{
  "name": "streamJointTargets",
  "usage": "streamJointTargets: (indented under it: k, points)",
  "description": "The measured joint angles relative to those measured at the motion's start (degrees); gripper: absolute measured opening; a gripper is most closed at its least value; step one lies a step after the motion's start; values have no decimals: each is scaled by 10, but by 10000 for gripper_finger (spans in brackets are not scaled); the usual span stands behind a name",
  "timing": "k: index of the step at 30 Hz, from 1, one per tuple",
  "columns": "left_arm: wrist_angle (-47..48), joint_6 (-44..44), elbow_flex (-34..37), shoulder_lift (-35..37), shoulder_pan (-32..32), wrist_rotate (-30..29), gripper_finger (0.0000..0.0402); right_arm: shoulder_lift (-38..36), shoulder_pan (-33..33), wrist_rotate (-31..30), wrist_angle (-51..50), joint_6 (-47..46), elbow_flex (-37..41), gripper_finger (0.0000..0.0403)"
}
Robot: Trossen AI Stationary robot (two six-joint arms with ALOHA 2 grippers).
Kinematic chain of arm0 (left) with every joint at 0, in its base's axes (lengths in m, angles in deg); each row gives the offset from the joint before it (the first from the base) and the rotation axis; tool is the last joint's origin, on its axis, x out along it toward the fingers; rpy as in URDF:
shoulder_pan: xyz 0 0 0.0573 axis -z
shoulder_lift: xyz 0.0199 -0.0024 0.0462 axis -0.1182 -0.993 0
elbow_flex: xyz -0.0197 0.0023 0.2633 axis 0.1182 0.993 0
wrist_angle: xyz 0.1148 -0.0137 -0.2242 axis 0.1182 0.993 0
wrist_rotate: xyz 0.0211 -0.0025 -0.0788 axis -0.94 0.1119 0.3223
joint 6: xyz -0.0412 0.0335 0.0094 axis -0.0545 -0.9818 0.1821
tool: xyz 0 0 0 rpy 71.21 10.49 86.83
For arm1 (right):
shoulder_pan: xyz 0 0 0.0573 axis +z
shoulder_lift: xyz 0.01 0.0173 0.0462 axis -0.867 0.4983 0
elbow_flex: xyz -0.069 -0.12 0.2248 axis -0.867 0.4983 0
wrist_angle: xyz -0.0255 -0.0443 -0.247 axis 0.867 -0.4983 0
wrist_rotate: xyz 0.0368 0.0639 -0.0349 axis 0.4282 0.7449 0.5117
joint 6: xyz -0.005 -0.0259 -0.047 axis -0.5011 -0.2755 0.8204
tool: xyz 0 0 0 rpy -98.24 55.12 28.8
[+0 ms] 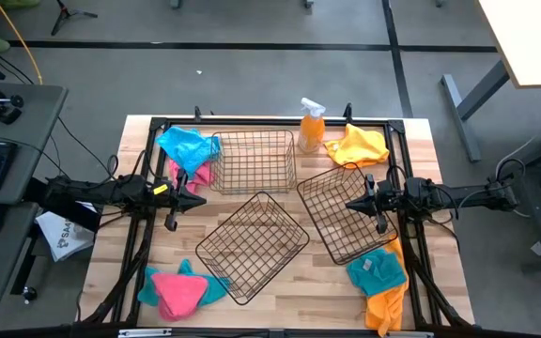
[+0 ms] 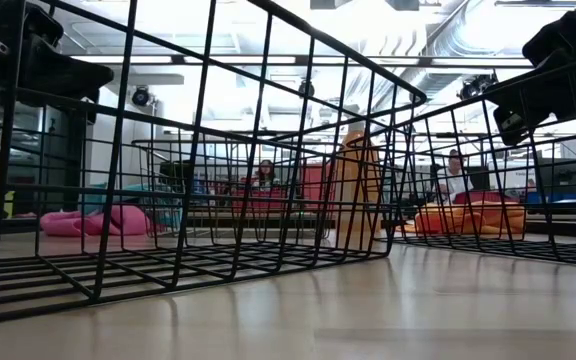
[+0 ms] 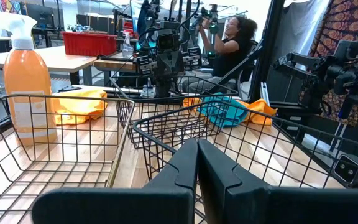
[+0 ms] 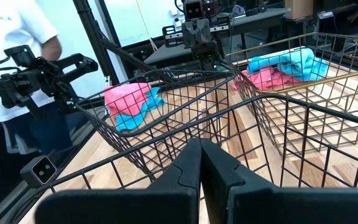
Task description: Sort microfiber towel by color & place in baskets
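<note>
Three dark wire baskets stand on the table: one far centre, one centre turned cornerwise, one right. Towels lie in heaps on the tabletop: teal over pink at far left, pink on teal at near left, yellow at far right, teal on orange at near right. My left gripper is shut and hovers left of the centre basket. My right gripper is shut and hovers over the right basket's right part. Neither holds a towel.
An orange spray bottle with a white trigger stands at the far edge between the far basket and the yellow towel. Black frame rails run along the table's left, right and far sides. People show in the room beyond.
</note>
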Motion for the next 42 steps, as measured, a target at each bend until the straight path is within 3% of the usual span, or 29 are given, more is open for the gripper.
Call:
streamJointTargets:
  k: [36,40,42]
  points:
    - [0,0,0,0,0,0,0,0,0,-1,0,8,0,0]
    - [0,0,0,0,0,0,0,0,-4,-87,34,81,1,0]
    - [0,0,0,0,0,0,0,4,-4,-131,148,71,1,0]
